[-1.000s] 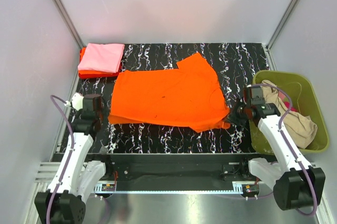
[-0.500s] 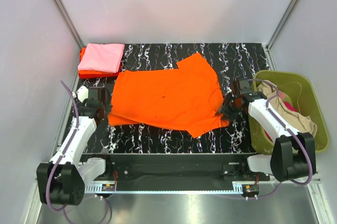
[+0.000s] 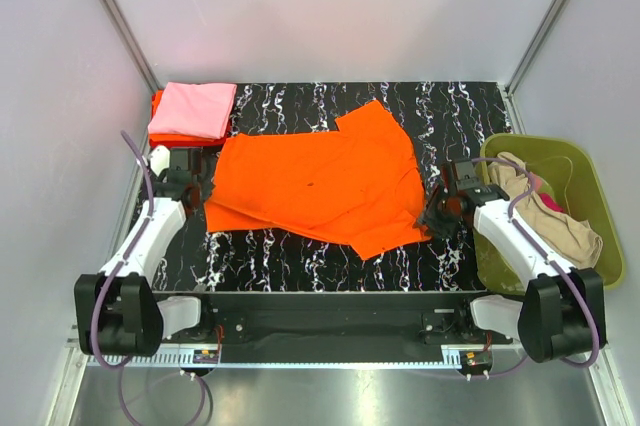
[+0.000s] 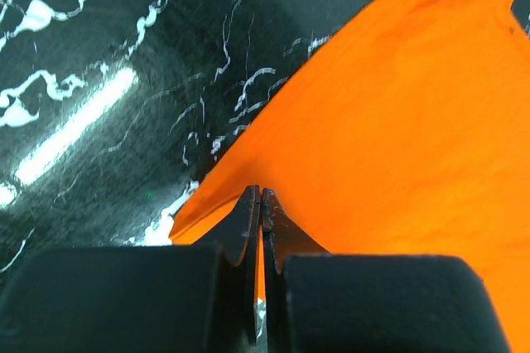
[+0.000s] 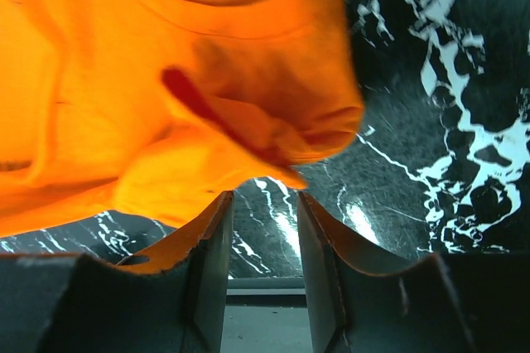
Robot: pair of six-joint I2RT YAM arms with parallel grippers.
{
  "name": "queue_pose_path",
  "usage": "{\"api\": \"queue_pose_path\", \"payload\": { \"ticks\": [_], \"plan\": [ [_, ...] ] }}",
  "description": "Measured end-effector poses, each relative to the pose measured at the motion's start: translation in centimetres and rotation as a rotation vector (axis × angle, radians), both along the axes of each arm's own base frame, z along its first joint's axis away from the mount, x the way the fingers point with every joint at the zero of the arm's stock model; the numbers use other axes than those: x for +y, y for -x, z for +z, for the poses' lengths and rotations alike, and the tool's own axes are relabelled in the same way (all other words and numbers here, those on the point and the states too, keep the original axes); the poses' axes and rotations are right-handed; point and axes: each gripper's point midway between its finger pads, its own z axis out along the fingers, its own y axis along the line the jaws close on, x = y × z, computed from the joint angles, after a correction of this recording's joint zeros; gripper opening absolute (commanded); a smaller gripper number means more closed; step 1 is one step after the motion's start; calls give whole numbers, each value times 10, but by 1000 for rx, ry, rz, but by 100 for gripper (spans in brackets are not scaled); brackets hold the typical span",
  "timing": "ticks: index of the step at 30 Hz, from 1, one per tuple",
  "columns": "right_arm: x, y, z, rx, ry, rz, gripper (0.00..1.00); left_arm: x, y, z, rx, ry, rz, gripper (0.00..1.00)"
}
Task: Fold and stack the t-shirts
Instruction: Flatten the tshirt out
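Orange shirt (image 3: 320, 186) spread flat. Left gripper (image 3: 203, 191) at its 9 o'clock edge, fingers together. Right gripper (image 3: 432, 216) at 4 o'clock, fingers apart.

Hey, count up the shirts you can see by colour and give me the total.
Bright orange t-shirt: 1
Light pink t-shirt: 1
Red-orange t-shirt: 1
Beige t-shirt: 1
Magenta cloth, mostly hidden: 1
Total: 5
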Motion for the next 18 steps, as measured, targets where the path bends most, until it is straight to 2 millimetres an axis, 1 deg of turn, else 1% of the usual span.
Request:
{"api": "queue_pose_path", "payload": {
  "ticks": [4, 5, 9, 13, 18],
  "plan": [
    [0, 8, -13, 35, -7, -32, 42, 6, -7, 0, 7, -3, 17, 0],
    [0, 8, -14, 38, -8, -37, 40, 7, -8, 0, 9, -3, 18, 0],
    [1, 1, -16, 11, -16, -41, 36, 8, -10, -2, 15, -3, 20, 0],
    [3, -5, -21, 1, -21, -34, 35, 7, -10, -3, 22, -4, 19, 0],
    [3, 3, -32, 21, -24, -31, 37, 7, -10, -4, 24, -4, 19, 0]
  ]
}}
